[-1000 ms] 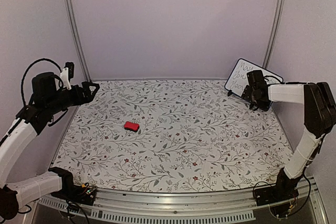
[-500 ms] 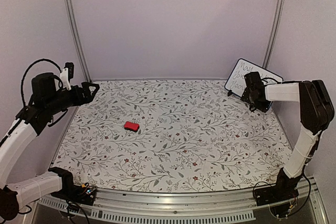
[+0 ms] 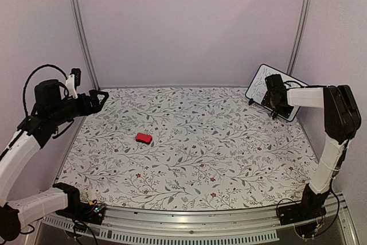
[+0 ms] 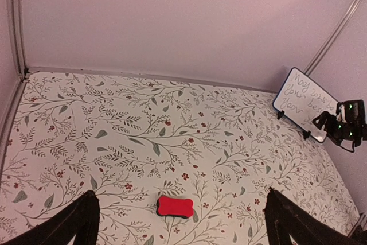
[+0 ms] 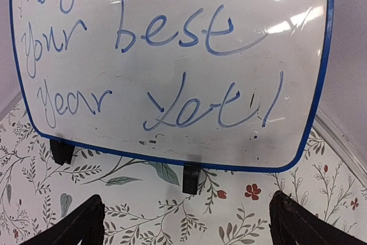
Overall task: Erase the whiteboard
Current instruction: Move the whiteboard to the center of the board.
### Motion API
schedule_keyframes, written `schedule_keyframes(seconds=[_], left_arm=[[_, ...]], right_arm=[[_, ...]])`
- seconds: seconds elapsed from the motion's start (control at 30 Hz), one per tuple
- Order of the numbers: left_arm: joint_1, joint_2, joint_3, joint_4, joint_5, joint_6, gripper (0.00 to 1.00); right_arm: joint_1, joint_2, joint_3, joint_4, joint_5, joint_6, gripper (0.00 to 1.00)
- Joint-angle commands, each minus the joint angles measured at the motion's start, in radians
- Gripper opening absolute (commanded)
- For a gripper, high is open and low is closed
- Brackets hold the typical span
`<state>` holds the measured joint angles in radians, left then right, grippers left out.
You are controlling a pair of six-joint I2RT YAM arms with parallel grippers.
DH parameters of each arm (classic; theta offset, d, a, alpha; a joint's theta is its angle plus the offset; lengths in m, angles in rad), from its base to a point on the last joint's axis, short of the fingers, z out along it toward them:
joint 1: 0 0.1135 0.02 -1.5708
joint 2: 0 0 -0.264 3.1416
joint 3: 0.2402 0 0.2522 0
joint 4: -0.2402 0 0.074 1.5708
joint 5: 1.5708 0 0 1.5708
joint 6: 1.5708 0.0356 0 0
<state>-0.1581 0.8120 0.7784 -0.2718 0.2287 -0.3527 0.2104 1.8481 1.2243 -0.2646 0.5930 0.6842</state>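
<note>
Floral tablecloth (image 3: 200, 142), whiteboard (image 5: 172, 67) close in front of right end effector (image 3: 271, 93)

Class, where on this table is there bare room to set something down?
Free: the middle of the table, between eraser and whiteboard, and the strip along the near edge. Crowded: the far right corner, where the open right gripper faces the whiteboard.

place: robot test cell | evidence: plain walls (image 3: 189, 27); aluminium posts (image 3: 80, 27); floral-cloth table (image 3: 229, 159)
</note>
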Motion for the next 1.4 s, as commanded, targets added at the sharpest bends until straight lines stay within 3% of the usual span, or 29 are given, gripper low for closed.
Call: schedule_keyframes(seconds=[0.0,0.47,0.8,1.37], left_arm=[[0.012,0.003,-0.008,0.022,0.011,-0.004,1.0],[0.013,0.001,-0.008,0.022,0.012,-0.004,1.0],[0.013,0.005,-0.009,0.023,0.014,-0.006,1.0],[0.013,0.018,-0.01,0.023,0.014,-0.006,1.0]], right_arm=[[0.003,0.042,0.026,-0.012,0.022,0.001,0.97],[0.003,0.15,0.077,-0.054,0.037,0.024,0.87],[0.004,0.192,0.101,-0.057,0.076,0.026,0.71],[0.003,0.264,0.163,-0.074,0.121,0.025,0.63]])
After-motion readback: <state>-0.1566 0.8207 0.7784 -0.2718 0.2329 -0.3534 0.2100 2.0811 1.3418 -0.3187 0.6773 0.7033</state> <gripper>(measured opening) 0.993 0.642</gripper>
